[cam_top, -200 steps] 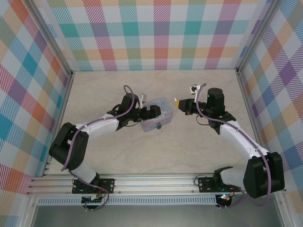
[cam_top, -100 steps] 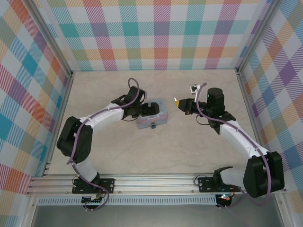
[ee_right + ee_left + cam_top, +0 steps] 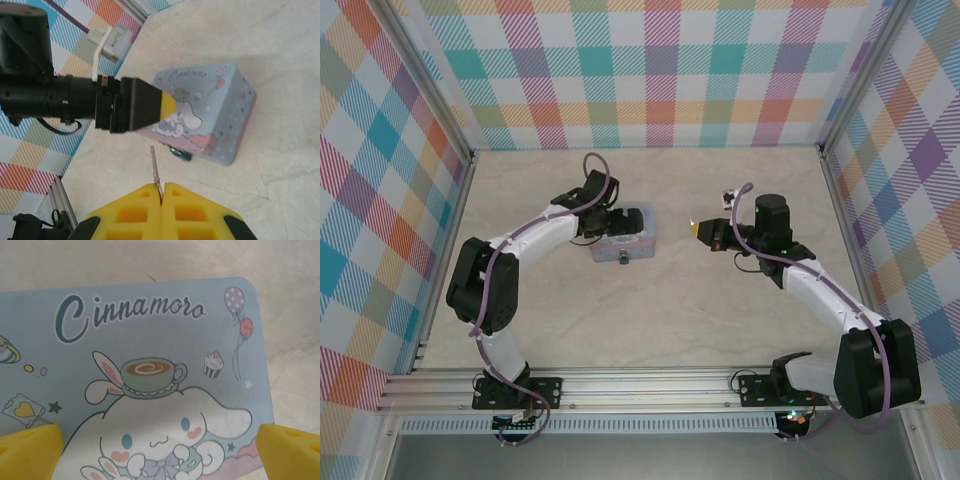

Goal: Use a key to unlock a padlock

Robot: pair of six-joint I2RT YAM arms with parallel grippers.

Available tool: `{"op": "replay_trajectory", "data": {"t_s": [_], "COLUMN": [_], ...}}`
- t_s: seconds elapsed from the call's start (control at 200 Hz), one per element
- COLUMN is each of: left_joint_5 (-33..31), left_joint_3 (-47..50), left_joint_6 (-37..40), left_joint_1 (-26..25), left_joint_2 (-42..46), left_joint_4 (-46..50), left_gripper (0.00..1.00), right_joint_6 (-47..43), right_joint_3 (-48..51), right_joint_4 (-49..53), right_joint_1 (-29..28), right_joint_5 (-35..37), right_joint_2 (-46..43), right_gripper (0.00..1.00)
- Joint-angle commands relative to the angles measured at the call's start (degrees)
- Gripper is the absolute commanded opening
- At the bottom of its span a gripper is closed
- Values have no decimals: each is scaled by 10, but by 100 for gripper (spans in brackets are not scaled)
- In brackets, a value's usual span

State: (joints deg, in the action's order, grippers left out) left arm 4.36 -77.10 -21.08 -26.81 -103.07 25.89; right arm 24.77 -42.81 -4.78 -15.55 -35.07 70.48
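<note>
overhead, the left gripper sits over the tin, the padlock hangs on the tin's near side face, and the right gripper stands apart to the right with its tip aimed at the tin. next, the left wrist view has the yellow fingertips spread wide over the printed lid, jaws apart, contact with the tin not determinable. lastly, the right wrist view has the jaws pressed together on the key, its shaft running straight ahead toward the tin, with the padlock off to the right of the shaft line near the tip and clear of it, so the right arm is judged the one to close in and shift rightward; keyhole not discernible.
</note>
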Motion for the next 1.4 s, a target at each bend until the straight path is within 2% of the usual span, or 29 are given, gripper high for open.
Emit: {"op": "replay_trajectory", "data": {"t_s": [0.0,0.28,0.45,0.73,1.005,1.395], "left_joint_5": [-5,52,56,42,58,75], "left_joint_3": [-15,-53,-94,-125,-107,-15], "left_joint_6": [24,61,70,62,33,-16], "left_joint_1": [24,32,-6,-52,-73,-110], "left_joint_2": [-14,21,-12,-64,-72,-16], "left_joint_4": [45,18,36,49,57,40], "left_gripper": [99,98,93,94,94,94], "right_joint_6": [2,0,-2,-48,-59,-68], "right_joint_3": [3,-20,-24,-40,-49,-70], "right_joint_4": [4,-3,9,112,152,173], "right_joint_1": [-2,-16,-17,-16,-15,-13], "right_joint_5": [-2,2,27,98,146,168], "right_joint_2": [8,55,51,17,0,5], "right_gripper": [4,4,4,4,4,5]}}
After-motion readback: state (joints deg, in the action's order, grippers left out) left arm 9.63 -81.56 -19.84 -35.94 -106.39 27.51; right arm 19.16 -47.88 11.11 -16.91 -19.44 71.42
